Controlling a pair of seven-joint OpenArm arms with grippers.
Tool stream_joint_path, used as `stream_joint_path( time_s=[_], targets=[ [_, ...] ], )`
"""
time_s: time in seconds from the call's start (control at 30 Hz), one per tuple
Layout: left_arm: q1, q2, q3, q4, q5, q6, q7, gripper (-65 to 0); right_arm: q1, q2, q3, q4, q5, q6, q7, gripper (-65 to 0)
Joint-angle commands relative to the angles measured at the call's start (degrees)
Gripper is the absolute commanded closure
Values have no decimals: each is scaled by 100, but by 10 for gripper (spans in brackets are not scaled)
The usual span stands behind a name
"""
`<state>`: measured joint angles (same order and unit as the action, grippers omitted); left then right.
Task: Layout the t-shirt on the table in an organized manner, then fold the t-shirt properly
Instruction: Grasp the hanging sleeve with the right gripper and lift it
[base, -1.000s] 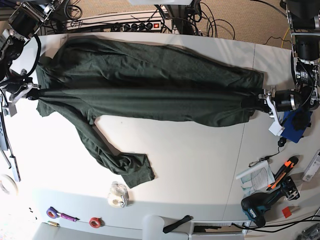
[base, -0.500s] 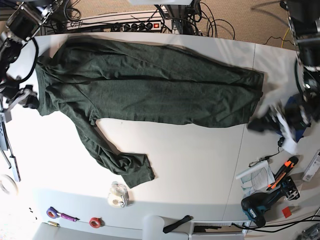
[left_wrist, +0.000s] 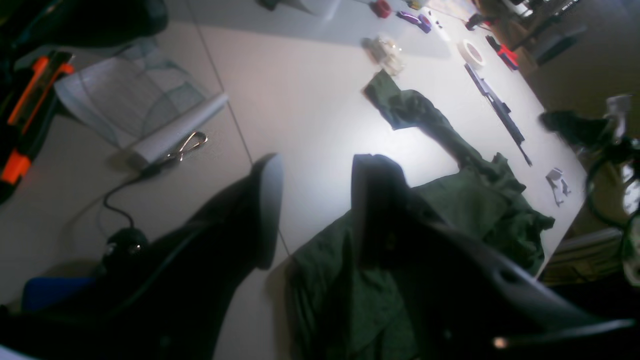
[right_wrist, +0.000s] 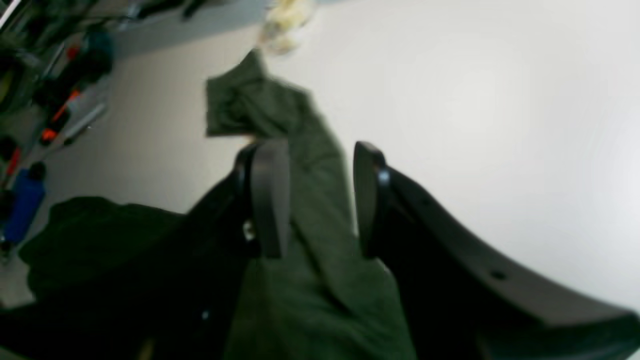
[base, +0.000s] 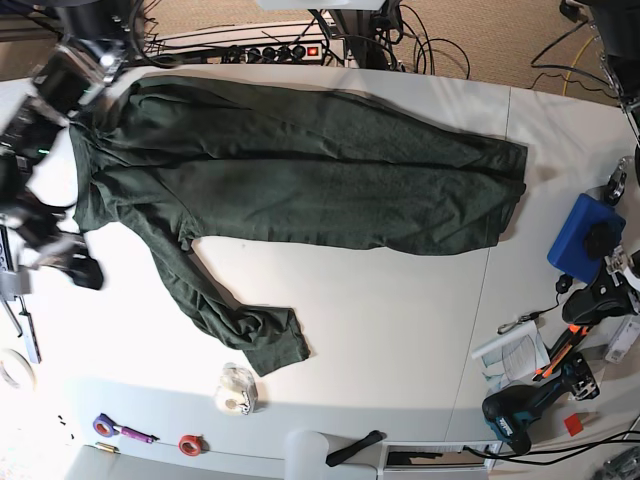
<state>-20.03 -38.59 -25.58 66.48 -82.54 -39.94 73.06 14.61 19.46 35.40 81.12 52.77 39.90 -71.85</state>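
In the left wrist view, the left gripper (left_wrist: 312, 205) hangs with its jaws parted and empty over the table (left_wrist: 310, 100), beside the edge of the t-shirt (left_wrist: 450, 210). In the right wrist view, the right gripper (right_wrist: 312, 197) is parted too, above a sleeve, holding nothing. In the base view the shirt lies stretched across the table with one sleeve trailing crumpled; folding over that could lock in creases.

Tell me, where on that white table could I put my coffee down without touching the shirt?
The widest bare patch of the table lies below the t-shirt's body, between the trailing sleeve and the papers. A smaller one sits left of that sleeve. The right edge is crowded: blue box, orange-handled tool, drill. Tape rolls line the front.
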Motion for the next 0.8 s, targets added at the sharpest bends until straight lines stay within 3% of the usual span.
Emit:
stream_joint_path(
  time_s=[0.0, 0.17, 0.2, 0.33, 0.5, 0.67, 0.77],
  targets=[
    [-142, -129, -44, 83, -146, -6, -111, -243, 144, -26, -214, 94, -140, 10, 393, -219],
    [-138, -44, -44, 83, -55, -6, -109, -243, 181, -538, -1985, 94, -2546, 10, 2439, -219],
    [-122, -15, -44, 83, -13, -6, -111, -243, 236, -603, -2382, 94, -3130, -155, 2706, -219],
    [-26, 39, -42, 83, -15, -6, -111, -243, 608, -868, -3908, -9, -5097, -1436, 3008, -219],
    [37, 48, -44, 83, -13, -6, -109, -243, 1187, -1121, -5069, -874, -6105, -2306, 3010, -219],
    [37, 48, -44, 83, -11, -6, -111, -243, 1821, -1298, -5191, -2328, -6487, -2800, 3029, -219],
    [37, 48, -44, 83, -13, -6, -111, -243, 1989, -1290, -5128, -2702, -6585, -2916, 3027, -219]
  ],
)
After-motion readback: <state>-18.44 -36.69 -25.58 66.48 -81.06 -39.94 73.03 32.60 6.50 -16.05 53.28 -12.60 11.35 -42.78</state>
